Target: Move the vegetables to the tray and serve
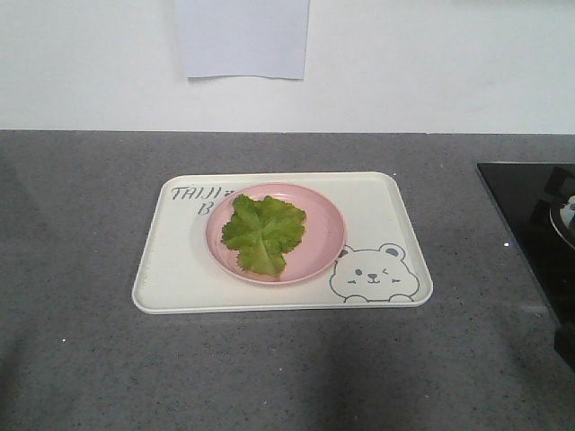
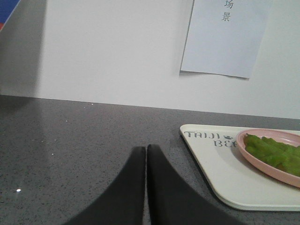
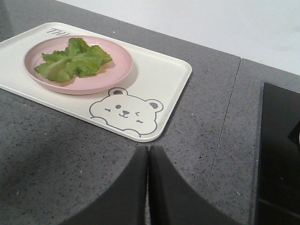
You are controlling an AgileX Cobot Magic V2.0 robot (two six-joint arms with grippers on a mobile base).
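A crinkled green lettuce leaf (image 1: 262, 232) lies flat on a round pink plate (image 1: 319, 202). The plate rests on the cream tray (image 1: 180, 269) with the bear drawing, in the middle of the grey counter. The left wrist view shows the leaf (image 2: 274, 152) and the tray (image 2: 225, 178) at the right. My left gripper (image 2: 146, 149) is shut and empty, over bare counter left of the tray. My right gripper (image 3: 149, 148) is shut and empty too, just off the tray's (image 3: 159, 84) near corner by the bear, with the leaf (image 3: 72, 61) further left. Only the right gripper appears in the front view, at the right edge.
A black cooktop (image 1: 539, 224) sits at the counter's right edge, also seen as a dark panel (image 3: 279, 150) in the right wrist view. A white wall with a paper sheet (image 1: 243, 40) runs along the back of the counter.
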